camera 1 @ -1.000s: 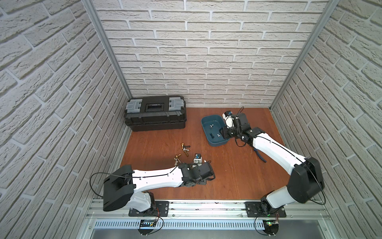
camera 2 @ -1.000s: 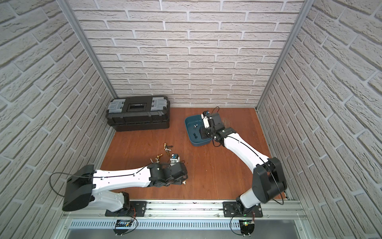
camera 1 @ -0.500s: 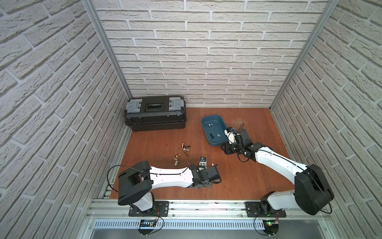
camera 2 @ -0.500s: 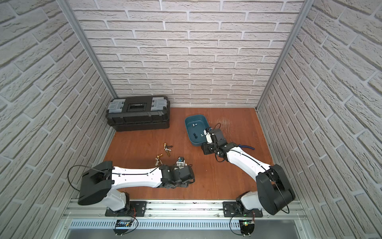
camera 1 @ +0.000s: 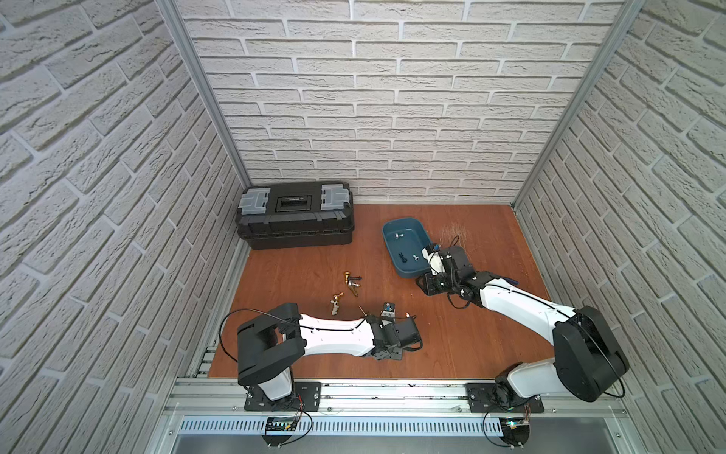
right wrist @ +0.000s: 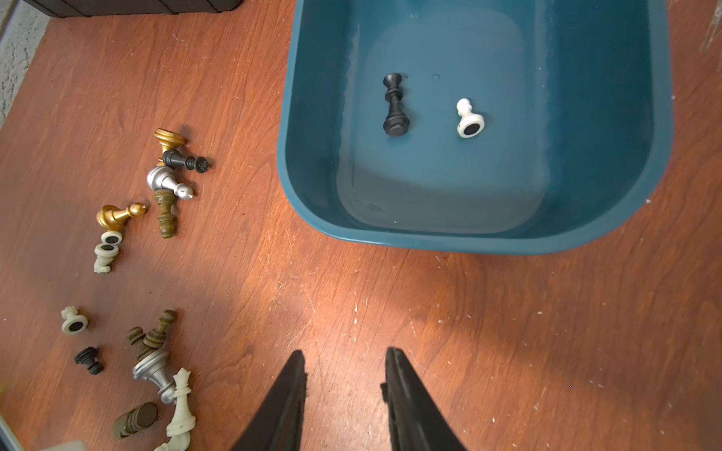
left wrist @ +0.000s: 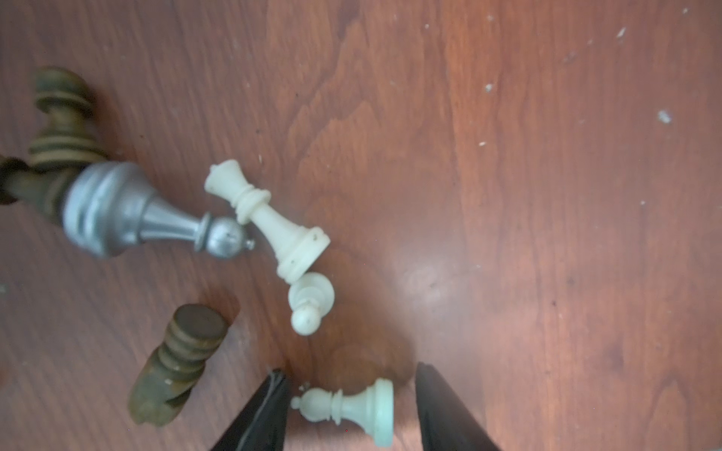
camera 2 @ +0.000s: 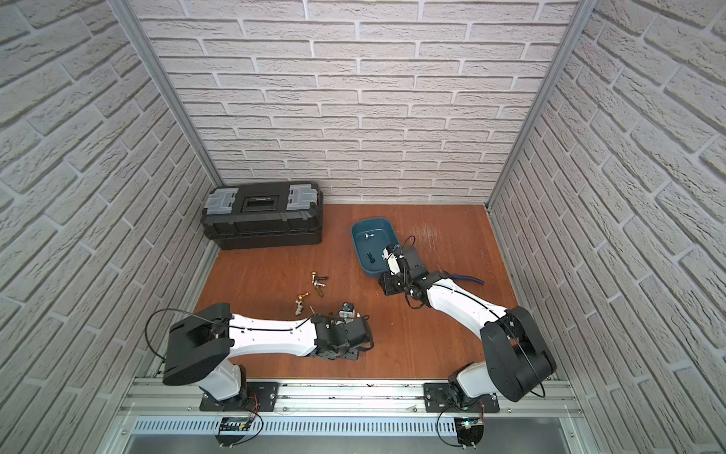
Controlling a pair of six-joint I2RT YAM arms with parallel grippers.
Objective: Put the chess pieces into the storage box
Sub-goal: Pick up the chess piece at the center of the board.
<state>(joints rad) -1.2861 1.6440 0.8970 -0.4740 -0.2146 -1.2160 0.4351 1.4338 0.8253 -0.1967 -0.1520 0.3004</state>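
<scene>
Chess pieces [right wrist: 162, 177] in white, black, gold, silver and dull brown lie toppled in small heaps on your wooden table [right wrist: 508, 351], beside the teal storage box [right wrist: 312, 175], a low-walled tub with rounded corners. Inside it rest a black piece [right wrist: 395, 105] and a white pawn [right wrist: 469, 117], both on their sides. A top view shows a silver piece [camera 1: 400, 236] at its far end. Your left pincer [left wrist: 349, 371] stands open low over the table, its black fingers [left wrist: 265, 414] flanking a white piece [left wrist: 351, 406] lying on its side between them. Whether they touch it you cannot tell. Your right pincer [right wrist: 344, 351] hovers partly open above bare wood just beside the box, holding nothing.
</scene>
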